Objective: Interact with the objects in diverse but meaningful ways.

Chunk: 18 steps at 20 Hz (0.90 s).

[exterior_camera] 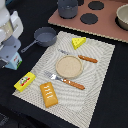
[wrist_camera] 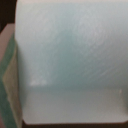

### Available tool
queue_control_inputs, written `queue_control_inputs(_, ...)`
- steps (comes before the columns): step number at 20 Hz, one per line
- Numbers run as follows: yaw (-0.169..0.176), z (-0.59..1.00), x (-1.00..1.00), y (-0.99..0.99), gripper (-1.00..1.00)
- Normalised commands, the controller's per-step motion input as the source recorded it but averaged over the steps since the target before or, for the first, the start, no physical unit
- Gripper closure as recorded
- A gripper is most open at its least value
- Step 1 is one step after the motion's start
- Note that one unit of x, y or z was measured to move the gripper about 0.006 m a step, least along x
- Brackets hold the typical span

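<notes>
Black tabletop (exterior_camera: 112, 95) filled nearly the whole exterior view; no walls, floor or windows were in frame. A pale woven placemat (exterior_camera: 95, 75) with a fine wavy pattern lay at an angle on it, wrinkle-free. Beyond the placemat's far edge sat a pinkish-brown toy stove board (exterior_camera: 107, 29), with a narrow strip of black tabletop between them. The board carried black round burner discs (exterior_camera: 89, 18), one near the placemat, others farther back. A dark pot (exterior_camera: 67, 8) and a beige bowl (exterior_camera: 122, 16) stood on the board. Light was even and soft, with faint shadows. The wrist view showed a blurred pale surface with a green-and-cream strip along its left edge.
</notes>
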Motion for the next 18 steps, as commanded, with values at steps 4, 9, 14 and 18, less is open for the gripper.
queue_control_inputs(4, 0.0, 0.1, 0.57, 0.65, 1.0)
queue_control_inputs(9, 0.0, 0.01, 0.45, 0.61, 1.0)
queue_control_inputs(14, 0.0, -0.06, 0.34, 0.42, 1.0)
queue_control_inputs(18, 0.0, -0.28, 0.22, 0.12, 1.0)
